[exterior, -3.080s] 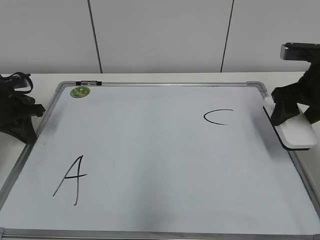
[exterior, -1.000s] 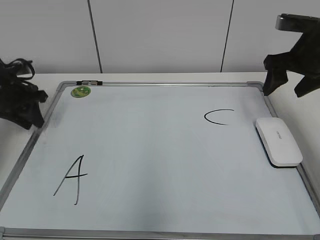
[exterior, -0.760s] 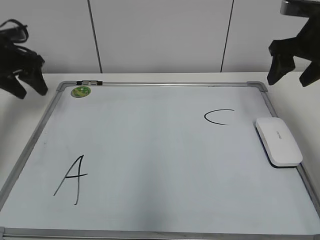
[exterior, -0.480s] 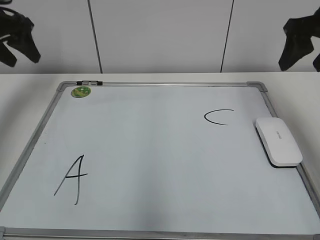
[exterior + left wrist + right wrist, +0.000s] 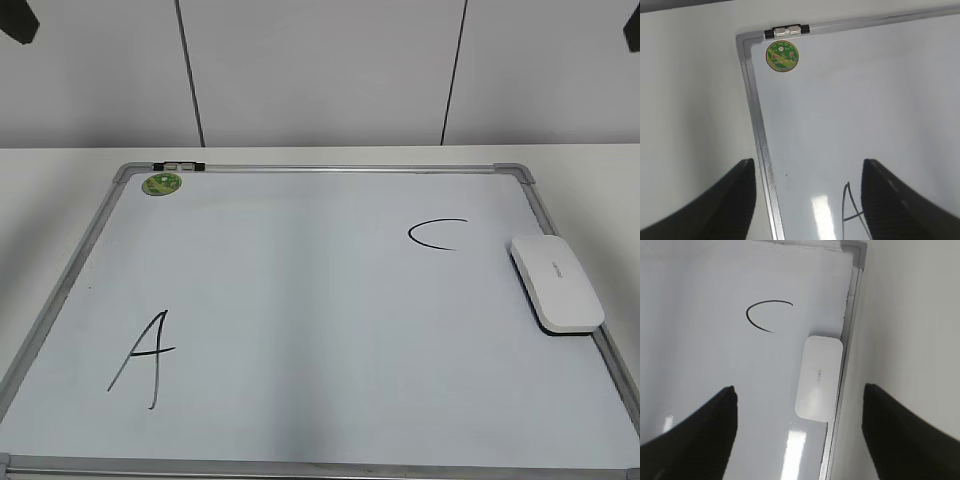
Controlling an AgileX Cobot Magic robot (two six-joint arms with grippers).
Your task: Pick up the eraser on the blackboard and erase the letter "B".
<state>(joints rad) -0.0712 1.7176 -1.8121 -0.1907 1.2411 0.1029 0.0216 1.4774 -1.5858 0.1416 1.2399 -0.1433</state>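
The white eraser (image 5: 556,283) lies flat at the right edge of the blackboard (image 5: 300,300), partly over its frame. It also shows in the right wrist view (image 5: 819,377). No letter "B" shows on the board. Only a slanted "A" (image 5: 140,360) and a flat "C" (image 5: 437,234) are written there. My right gripper (image 5: 799,390) is open and empty, high above the eraser. My left gripper (image 5: 807,195) is open and empty, high above the board's left frame (image 5: 760,150). In the exterior view only dark tips of the arms show at the top corners.
A round green magnet (image 5: 160,184) sits at the board's far left corner, next to a small metal clip (image 5: 177,165). It also shows in the left wrist view (image 5: 782,55). White table surrounds the board, with a panelled wall behind.
My right gripper let go of the eraser and left it at the board's right edge. Both arms then rose up and outwards, almost out of the exterior view.
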